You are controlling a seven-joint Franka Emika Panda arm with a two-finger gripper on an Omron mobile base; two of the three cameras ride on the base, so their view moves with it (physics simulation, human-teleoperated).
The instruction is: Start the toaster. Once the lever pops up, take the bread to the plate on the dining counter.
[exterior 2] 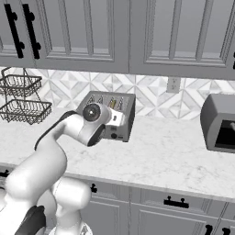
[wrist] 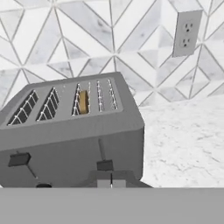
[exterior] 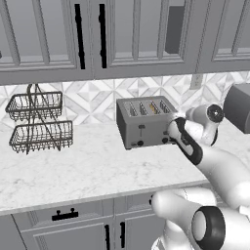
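Right now the toaster's [wrist: 72, 131] right-hand lever [wrist: 105, 165] sits just at 12 o'clock of the fingers [wrist: 111, 183], which look nearly closed and hold nothing

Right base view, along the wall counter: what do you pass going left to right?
Wire basket rack → toaster with the bread in one slot → wall outlet on the backsplash → dark grey appliance.

Arm outstretched, jaws seemingly closed
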